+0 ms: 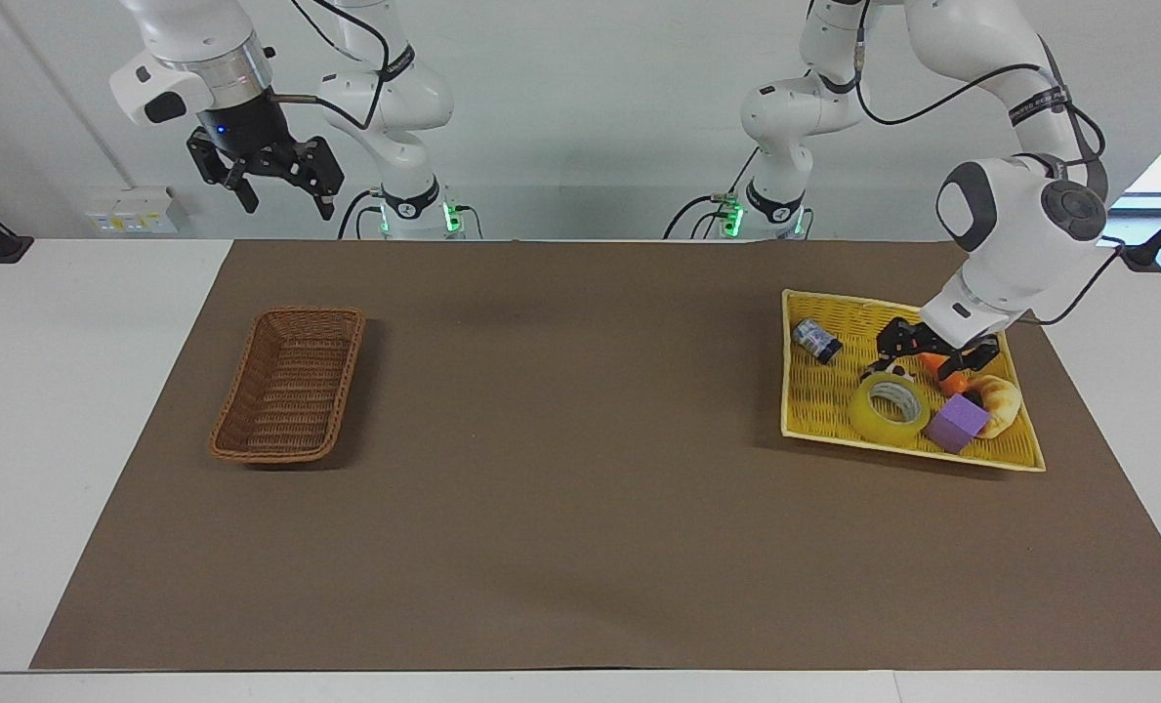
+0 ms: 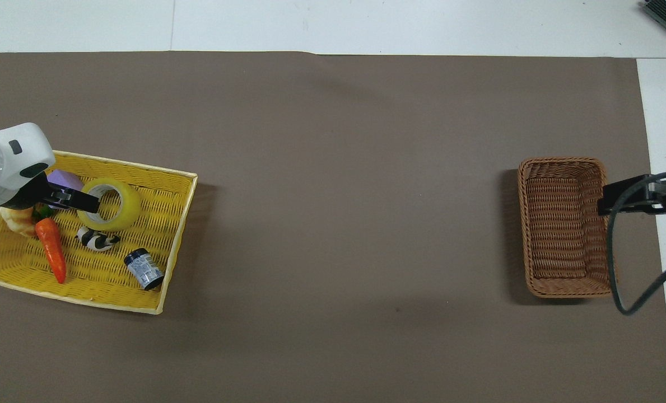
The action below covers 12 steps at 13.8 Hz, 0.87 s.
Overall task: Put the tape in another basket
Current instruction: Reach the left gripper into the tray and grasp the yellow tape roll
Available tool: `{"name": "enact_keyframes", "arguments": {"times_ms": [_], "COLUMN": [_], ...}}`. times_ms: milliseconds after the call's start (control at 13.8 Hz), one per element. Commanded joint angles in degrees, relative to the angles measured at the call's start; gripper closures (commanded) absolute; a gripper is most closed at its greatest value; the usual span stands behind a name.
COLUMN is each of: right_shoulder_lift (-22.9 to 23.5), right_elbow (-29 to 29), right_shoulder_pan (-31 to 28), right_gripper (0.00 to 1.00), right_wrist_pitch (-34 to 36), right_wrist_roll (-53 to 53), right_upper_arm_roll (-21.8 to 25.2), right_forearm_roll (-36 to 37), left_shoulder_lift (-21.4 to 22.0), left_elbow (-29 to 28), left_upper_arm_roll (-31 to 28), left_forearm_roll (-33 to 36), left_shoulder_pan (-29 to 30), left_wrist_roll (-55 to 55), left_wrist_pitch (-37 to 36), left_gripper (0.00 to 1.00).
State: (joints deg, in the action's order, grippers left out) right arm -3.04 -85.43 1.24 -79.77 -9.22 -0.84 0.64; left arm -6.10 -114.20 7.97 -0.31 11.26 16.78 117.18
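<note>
Left gripper [image 1: 924, 359] low over the yellow tray [image 1: 805, 405], above the carrot [image 1: 932, 361], fingers spread, holding nothing. Tape [image 1: 891, 409] flat in the tray, just beside the purple cube [image 1: 957, 423]; small dark can [image 1: 817, 341] also in the tray, nearer the robots, label unreadable. Brown basket [image 1: 290, 383] toward the right arm's end. Right gripper [image 1: 277, 190] waiting high, open and empty.

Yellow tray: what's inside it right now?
The yellow tray holds the tape, a purple cube, a carrot, a bread roll, a small can and a black-and-white toy. The left end effector, hanging above, hides part of the carrot.
</note>
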Motion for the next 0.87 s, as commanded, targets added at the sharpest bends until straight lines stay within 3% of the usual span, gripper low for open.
{"name": "enact_keyframes", "arguments": {"times_ms": [0,289,795], "right_shoulder_lift": [-0.7,-0.7,-0.7], "right_elbow": [-0.9,-0.9,-0.9], "right_shoulder_pan": [-0.4,-0.4,-0.4], "right_gripper": [0.0,0.0,0.0], "right_wrist_pitch": [-0.7,-0.7,-0.7], "right_wrist_roll": [1.5,1.5,1.5], "right_upper_arm_roll": [0.0,0.0,0.0], "right_forearm_roll": [-1.1,-1.1,-1.1], "left_shoulder_lift": [0.8,0.6,-1.5], "left_elbow": [-2.9,-6.5,-10.3], "left_upper_arm_roll": [0.2,0.1,0.2], "left_forearm_roll": [-0.6,-0.6,-0.6], "left_shoulder_pan": [2.0,2.1,3.6], "left_wrist_roll": [-6.5,-12.9,-13.5], "left_wrist_pitch": [3.1,6.9,14.0], "left_gripper": [0.32,0.49,0.49]}}
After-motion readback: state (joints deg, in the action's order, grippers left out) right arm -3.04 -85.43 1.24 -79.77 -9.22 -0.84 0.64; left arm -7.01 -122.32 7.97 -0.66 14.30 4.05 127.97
